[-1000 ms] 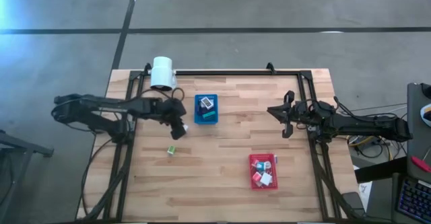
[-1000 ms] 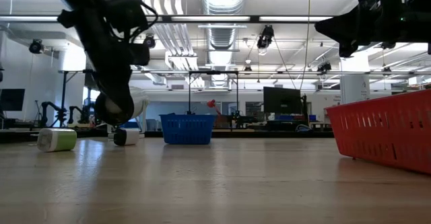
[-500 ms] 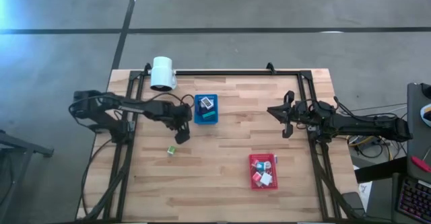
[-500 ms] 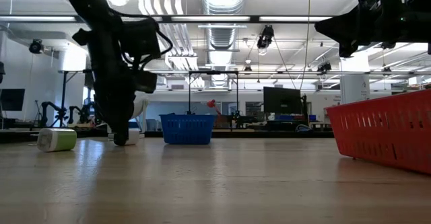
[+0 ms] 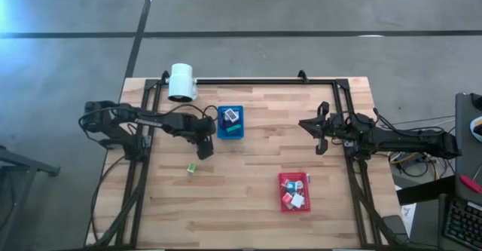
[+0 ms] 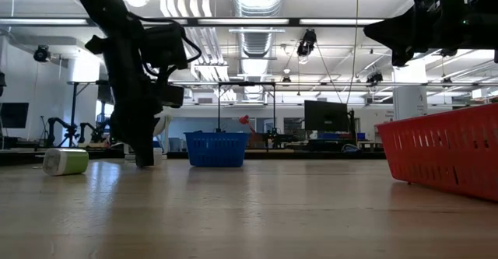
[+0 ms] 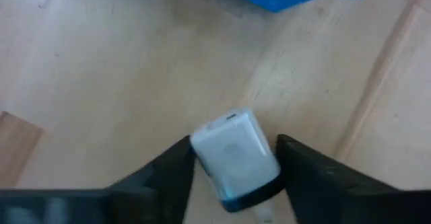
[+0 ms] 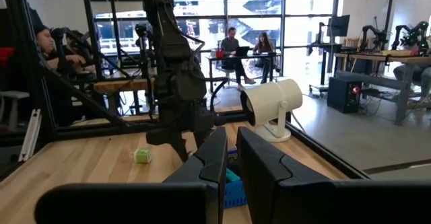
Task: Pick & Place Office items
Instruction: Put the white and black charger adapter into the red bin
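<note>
Looking down on the pale wooden plank table, we are seeing the left gripper lowered to the boards just beside the blue rectangular plastic tray. Its dark fingers are standing apart on either side of a small white block with a dark base, close against it; we cannot tell whether they are gripping it. A small green-and-white block is lying nearby. The right gripper is hovering, fingers nearly together and empty, near the right edge of the table.
</note>
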Controlling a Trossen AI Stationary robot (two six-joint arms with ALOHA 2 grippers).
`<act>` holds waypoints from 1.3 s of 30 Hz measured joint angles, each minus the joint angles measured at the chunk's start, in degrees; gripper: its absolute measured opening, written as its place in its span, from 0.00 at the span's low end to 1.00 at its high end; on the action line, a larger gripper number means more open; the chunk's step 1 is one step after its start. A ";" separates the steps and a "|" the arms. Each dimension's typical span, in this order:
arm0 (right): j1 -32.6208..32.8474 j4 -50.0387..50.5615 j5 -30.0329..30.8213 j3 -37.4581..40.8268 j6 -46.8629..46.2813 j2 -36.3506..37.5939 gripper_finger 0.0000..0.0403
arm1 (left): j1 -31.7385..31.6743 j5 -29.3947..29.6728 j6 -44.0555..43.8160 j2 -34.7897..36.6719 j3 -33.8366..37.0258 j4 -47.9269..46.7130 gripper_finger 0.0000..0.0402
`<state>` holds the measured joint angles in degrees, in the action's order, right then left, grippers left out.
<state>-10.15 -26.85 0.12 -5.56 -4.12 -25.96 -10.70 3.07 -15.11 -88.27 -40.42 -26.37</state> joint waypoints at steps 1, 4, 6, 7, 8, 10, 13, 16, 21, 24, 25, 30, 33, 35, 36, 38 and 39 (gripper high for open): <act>0.01 0.01 -0.02 0.00 0.00 -0.01 0.08 | 0.00 0.00 0.11 0.05 0.00 0.00 0.47; 0.00 0.00 0.00 0.00 0.00 0.00 0.08 | 0.06 -0.06 0.99 0.11 0.10 0.00 0.33; 0.00 0.02 -0.02 0.02 0.00 0.00 0.08 | 0.13 -0.07 2.53 0.17 0.30 0.04 0.33; 0.00 0.01 -0.01 0.00 0.00 0.00 0.08 | 0.16 -0.07 3.27 0.23 0.37 0.04 0.33; 0.00 0.00 -0.01 0.00 0.01 0.00 0.08 | 0.24 -0.05 3.99 0.26 0.37 0.02 0.33; 0.00 0.00 0.00 0.00 0.00 0.00 0.08 | 0.44 -0.06 5.28 0.46 0.39 -0.06 0.33; 0.00 0.02 -0.01 0.01 0.02 0.00 0.08 | 1.05 -0.07 6.64 1.79 0.57 -0.50 0.33; 0.01 0.01 -0.01 0.00 0.02 0.00 0.08 | 1.81 -0.02 7.52 5.21 0.57 -0.37 0.33; 0.00 0.02 0.00 0.00 0.00 0.00 0.08 | 3.54 -0.02 9.14 14.43 0.57 0.00 0.33; 0.01 0.04 -0.01 0.01 0.02 -0.01 0.08 | 5.22 -0.02 10.03 21.70 0.57 0.69 0.33; 0.01 0.03 -0.01 0.00 0.02 0.00 0.08 | 5.93 -0.02 10.27 24.36 0.57 1.30 0.33; 0.00 0.04 -0.02 0.00 0.02 0.00 0.08 | 10.29 -0.11 14.51 37.93 0.92 4.59 0.33; 0.02 0.03 -0.02 0.00 0.02 0.00 0.08 | 12.78 -0.23 19.20 45.47 3.41 8.48 0.33; 0.01 0.03 -0.01 0.00 0.02 0.00 0.08 | 13.65 -0.27 21.18 50.07 6.29 13.01 0.33; 0.00 0.03 -0.01 0.01 0.02 0.00 0.08 | 13.79 -0.28 21.76 52.17 8.03 15.54 0.33; 0.02 0.04 -0.02 0.00 0.04 0.00 0.08 | 13.76 -0.36 22.84 55.80 11.70 19.39 0.33; 0.00 0.04 -0.02 0.00 0.04 -0.02 0.08 | 13.61 -0.48 23.84 57.29 13.32 20.15 0.33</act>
<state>-10.15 -26.81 0.10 -5.56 -4.08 -25.98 2.91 2.59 8.73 -30.98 -27.10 -6.22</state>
